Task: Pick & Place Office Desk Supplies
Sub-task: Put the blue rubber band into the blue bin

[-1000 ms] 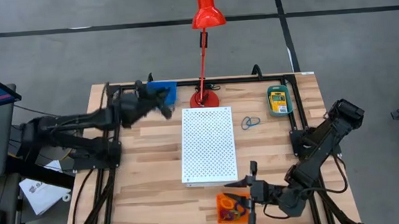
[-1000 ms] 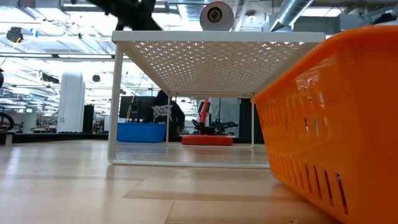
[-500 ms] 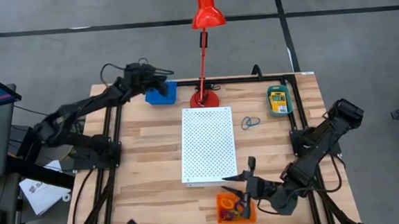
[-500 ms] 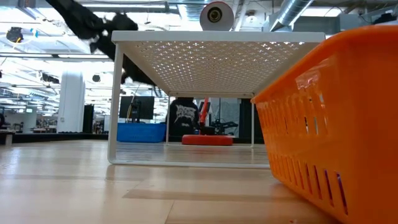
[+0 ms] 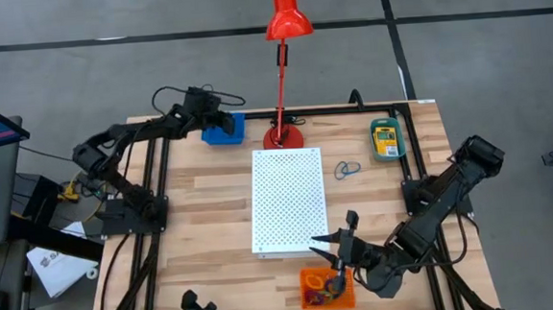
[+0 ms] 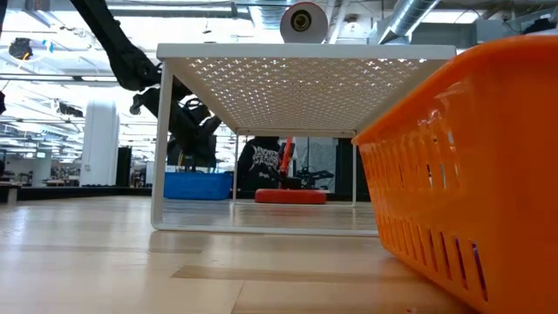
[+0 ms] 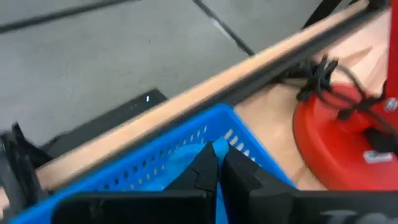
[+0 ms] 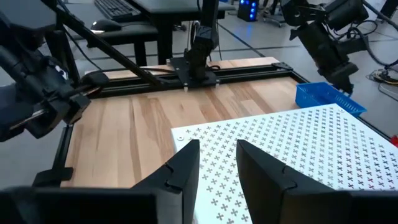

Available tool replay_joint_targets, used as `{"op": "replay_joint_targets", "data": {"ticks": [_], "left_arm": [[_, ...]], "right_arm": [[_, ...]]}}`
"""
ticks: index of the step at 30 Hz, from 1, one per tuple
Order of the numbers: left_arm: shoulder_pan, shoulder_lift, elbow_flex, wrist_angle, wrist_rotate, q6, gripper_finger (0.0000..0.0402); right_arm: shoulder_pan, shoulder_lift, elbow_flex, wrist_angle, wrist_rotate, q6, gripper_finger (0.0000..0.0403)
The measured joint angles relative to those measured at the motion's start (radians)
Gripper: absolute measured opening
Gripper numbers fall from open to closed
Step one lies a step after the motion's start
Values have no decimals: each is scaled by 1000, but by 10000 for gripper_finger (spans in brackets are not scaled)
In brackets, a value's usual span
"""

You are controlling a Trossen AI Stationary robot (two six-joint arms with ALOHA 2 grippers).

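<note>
My left gripper (image 5: 218, 117) hovers over the blue tray (image 5: 224, 131) at the table's far left. In the left wrist view its fingers (image 7: 219, 167) are shut to a thin slit above the blue tray (image 7: 155, 155), which holds a paler blue thing (image 7: 180, 158). My right gripper (image 5: 337, 232) is open near the table's near edge, between the white perforated board (image 5: 289, 200) and the orange tray (image 5: 315, 289) of coloured loops. A crayon box sits in the teal tray (image 5: 385, 137). A blue loop (image 5: 347, 170) lies flat on the wood.
The red lamp's base (image 5: 283, 135) stands right beside the blue tray, and its stem leans out past the far edge. The white board stands on legs, with a gap beneath it (image 6: 288, 139). The orange tray's wall (image 6: 471, 157) fills the low view's right side. Bare wood lies left of the board.
My left arm has swung toward the far edge. Its gripper has moved from left of the board to above the blue tray and come down there. My right gripper has edged a little toward the board, with its fingers still apart.
</note>
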Motion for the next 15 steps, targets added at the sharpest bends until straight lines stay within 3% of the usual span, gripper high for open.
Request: {"op": "replay_joint_targets", "data": {"ticks": [8, 15], "left_arm": [[-15, 0, 0, -48, 1, 22, 10], [-16, 0, 0, -64, 0, 35, 103]], "right_arm": [[0, 0, 0, -4, 0, 8, 103], [0, 0, 0, -7, 0, 11, 103]]}}
